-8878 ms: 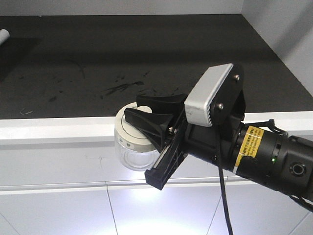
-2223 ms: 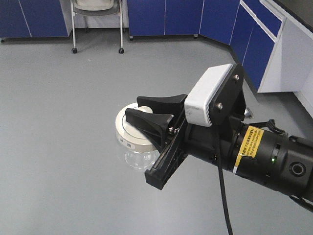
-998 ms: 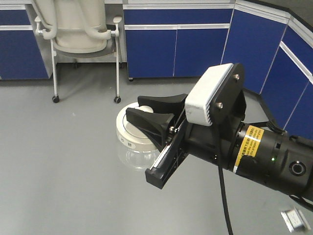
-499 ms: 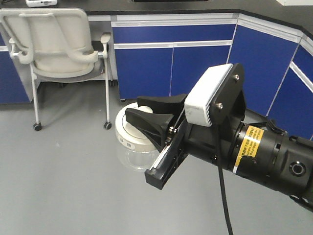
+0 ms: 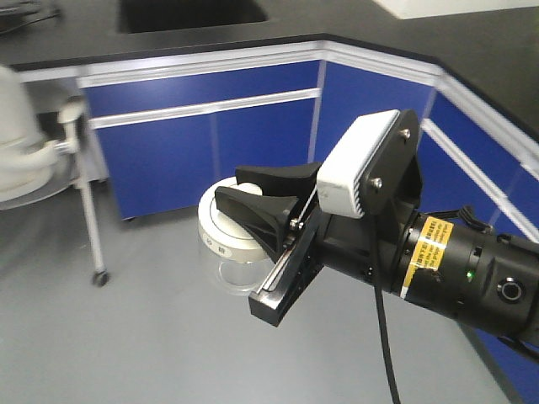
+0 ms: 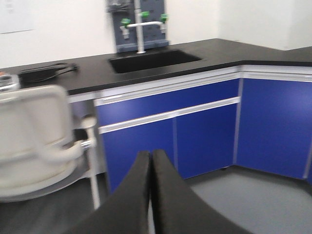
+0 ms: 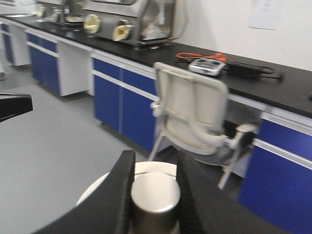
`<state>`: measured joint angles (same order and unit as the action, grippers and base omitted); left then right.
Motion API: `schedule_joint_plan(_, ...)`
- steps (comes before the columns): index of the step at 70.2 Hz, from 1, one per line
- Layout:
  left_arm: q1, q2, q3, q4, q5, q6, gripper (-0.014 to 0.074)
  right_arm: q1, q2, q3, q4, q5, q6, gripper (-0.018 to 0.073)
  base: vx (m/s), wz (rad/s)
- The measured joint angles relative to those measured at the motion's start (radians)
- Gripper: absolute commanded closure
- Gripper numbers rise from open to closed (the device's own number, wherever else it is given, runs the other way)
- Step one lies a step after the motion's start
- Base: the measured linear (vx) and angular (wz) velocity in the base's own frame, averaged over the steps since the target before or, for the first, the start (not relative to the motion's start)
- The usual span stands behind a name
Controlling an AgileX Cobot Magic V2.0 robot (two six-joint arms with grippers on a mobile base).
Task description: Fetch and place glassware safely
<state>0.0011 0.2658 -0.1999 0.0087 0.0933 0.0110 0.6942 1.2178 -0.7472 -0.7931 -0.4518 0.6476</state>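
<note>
The glassware (image 5: 226, 251) is a squat clear jar with a cream-white lid, hanging in the air over the grey floor. My right gripper (image 5: 234, 187) is shut on the knob on top of its lid. The right wrist view shows the round knob (image 7: 155, 197) pinched between the two black fingers (image 7: 119, 190), with the lid (image 7: 95, 190) spreading out beneath. The glass body is hidden there. My left gripper (image 6: 150, 158) is shut with nothing in it, its fingers pressed together and pointing at the cabinets.
Blue cabinets (image 5: 210, 143) under a black counter (image 5: 76, 34) form a corner ahead and run along the right. A sink (image 6: 151, 59) with a faucet (image 6: 141, 24) sits in the counter. A cream wheeled chair (image 6: 34, 126) stands at the left. Grey floor (image 5: 101, 337) lies below.
The background has swept left: the chair has slid to the frame's left edge and the cabinet corner now fills the view. The right gripper and jar keep the same pose in the picture.
</note>
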Motion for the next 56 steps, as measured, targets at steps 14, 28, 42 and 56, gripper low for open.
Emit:
schedule_joint_plan(14,0.0,0.0,0.0,0.0,0.0,0.0,0.0603,0.0,0.0,0.0,0.0,0.0,0.0,0.0563,0.23,-0.83)
schedule_joint_plan(28,0.0,0.0,0.0,0.0,0.0,0.0,0.0603,0.0,0.0,0.0,0.0,0.0,0.0,0.0563,0.19,-0.96)
schedule_joint_plan(42,0.0,0.0,0.0,0.0,0.0,0.0,0.0603,0.0,0.0,0.0,0.0,0.0,0.0,0.0563,0.2,-0.91)
schedule_joint_plan(56,0.0,0.0,0.0,0.0,0.0,0.0,0.0603,0.0,0.0,0.0,0.0,0.0,0.0,0.0563,0.2,-0.84)
